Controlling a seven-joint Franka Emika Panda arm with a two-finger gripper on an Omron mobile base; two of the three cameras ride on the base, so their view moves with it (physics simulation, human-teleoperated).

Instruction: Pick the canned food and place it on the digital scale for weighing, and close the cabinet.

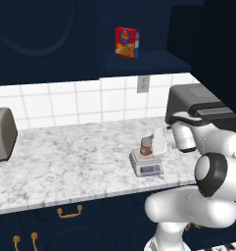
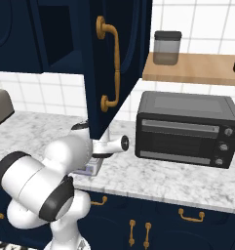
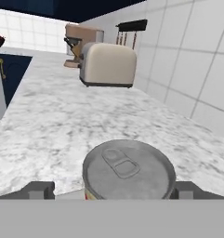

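Observation:
The canned food stands upright on the digital scale, a small grey square near the counter's front edge. My gripper reaches in from the right at the can's height. Close below in the hand view is the can's silver pull-tab top, with one dark fingertip on each side of it. The jaws are open and the left tip stands clear of the can. The navy cabinet's door with its brass handle hangs open over my hand, and its shelf is exposed.
A red-and-yellow box sits in the open cabinet. A silver toaster stands at the counter's left end, and a black toaster oven is just right of the scale. A jar rests on a wooden shelf.

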